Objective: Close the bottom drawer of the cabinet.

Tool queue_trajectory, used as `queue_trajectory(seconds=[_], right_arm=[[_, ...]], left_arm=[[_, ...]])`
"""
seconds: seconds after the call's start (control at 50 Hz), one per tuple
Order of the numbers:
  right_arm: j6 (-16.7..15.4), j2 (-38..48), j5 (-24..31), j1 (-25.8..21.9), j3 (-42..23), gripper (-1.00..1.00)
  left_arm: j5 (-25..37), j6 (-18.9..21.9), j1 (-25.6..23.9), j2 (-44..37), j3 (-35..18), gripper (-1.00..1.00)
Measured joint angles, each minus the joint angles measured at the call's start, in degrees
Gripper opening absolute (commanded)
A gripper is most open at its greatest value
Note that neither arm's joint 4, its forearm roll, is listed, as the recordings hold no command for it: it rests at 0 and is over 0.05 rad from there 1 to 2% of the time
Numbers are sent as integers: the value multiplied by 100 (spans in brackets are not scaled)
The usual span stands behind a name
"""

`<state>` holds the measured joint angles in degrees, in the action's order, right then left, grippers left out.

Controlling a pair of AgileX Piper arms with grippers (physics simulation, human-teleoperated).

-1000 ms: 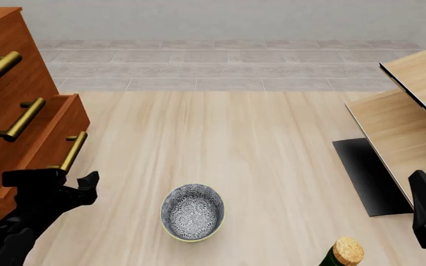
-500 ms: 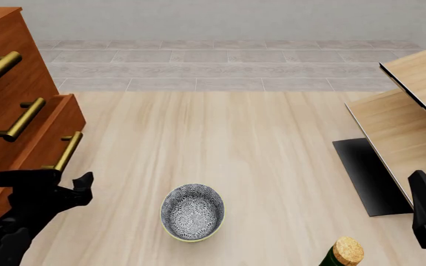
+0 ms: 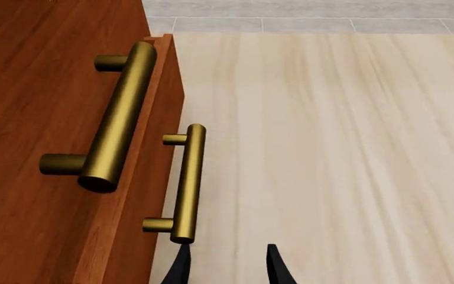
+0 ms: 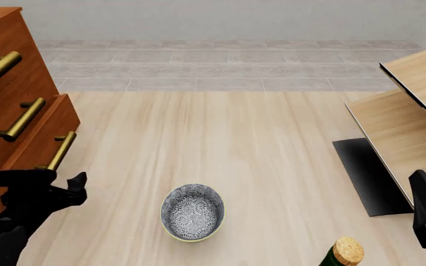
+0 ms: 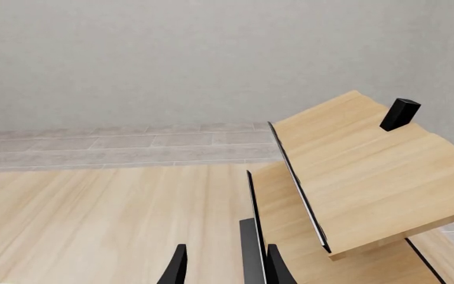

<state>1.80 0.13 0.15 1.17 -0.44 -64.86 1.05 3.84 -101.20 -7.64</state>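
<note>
The reddish-brown cabinet [image 4: 9, 41] stands at the left with three brass bar handles. The bottom drawer [image 4: 41, 136] sticks out a little past the drawers above; its handle [image 4: 59, 151] shows in the left wrist view [image 3: 187, 183] too. My left gripper [image 4: 50, 182] is open and empty, right at the near end of that handle; its fingertips [image 3: 181, 266] sit just beside the drawer front [image 3: 149, 177]. I cannot tell if they touch. My right gripper [image 4: 425, 194] is open and empty at the right edge, far from the cabinet.
A patterned bowl [image 4: 192, 212] sits on the floor in front, between the arms. A corked green bottle [image 4: 344, 252] stands at the near right. Pale wood furniture with black edging [image 4: 405, 119] fills the right side, close to my right gripper [image 5: 227, 269].
The bottom drawer has slid leftward into the cabinet, and my left gripper has moved left with it. The right arm has not moved.
</note>
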Motion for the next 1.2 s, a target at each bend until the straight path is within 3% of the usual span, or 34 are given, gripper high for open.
queue_trajectory(seconds=[1.2], right_arm=[[8,7,-9,-9,5,100]], left_arm=[[-267,619,568,-298,-92,100]])
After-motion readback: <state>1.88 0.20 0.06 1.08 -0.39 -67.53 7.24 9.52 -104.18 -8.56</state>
